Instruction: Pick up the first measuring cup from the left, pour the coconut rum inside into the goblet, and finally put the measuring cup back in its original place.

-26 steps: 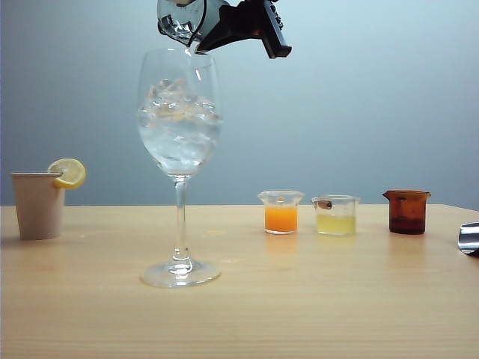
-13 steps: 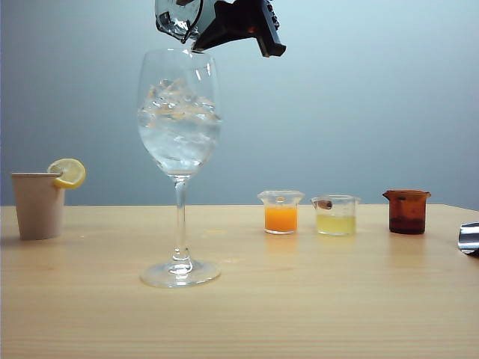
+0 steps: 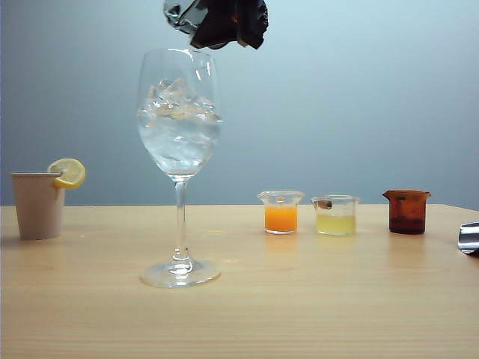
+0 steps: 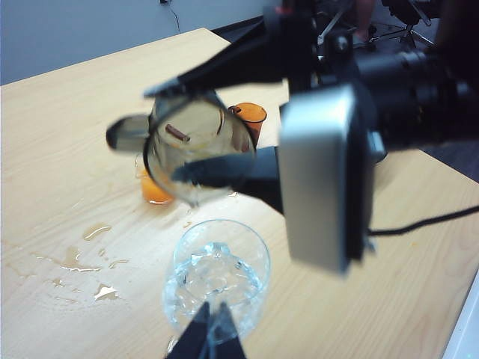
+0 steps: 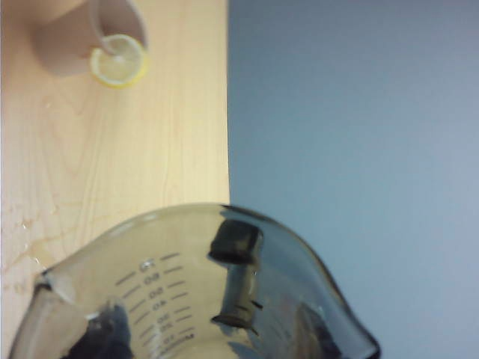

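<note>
Two grippers are accounted for: the right gripper [image 3: 224,22] is closed on the cup [image 3: 182,13], held high above the goblet [image 3: 179,142] rim, slightly to the goblet's right; the left gripper [image 4: 209,340] is seen only as dark tips just beside the goblet bowl, and it is closed on nothing. The cup is gripped by its wall, one finger [image 5: 236,280] visible through the smoky side. No stream is seen between cup and goblet; the cup interior looks empty in the right wrist view, so the pour is judged done or nearly so. The goblet holds ice and clear liquid [image 3: 179,146], presumably the rum, to roughly mid-bowl. Key relation for the return: the cup's home spot is judged to lie on the table [image 3: 239,314] right of the goblet, left of the orange cup [image 3: 281,213], so the move goes down and right from the goblet, clearing the rim first. Right of the goblet, three cups stand in a row: orange, pale yellow [image 3: 335,215], amber [image 3: 407,212]. Left of the goblet stands a paper cup [image 3: 37,206] with lemon [image 3: 69,172]. Spilled drops are seen on the table near the goblet foot.
</note>
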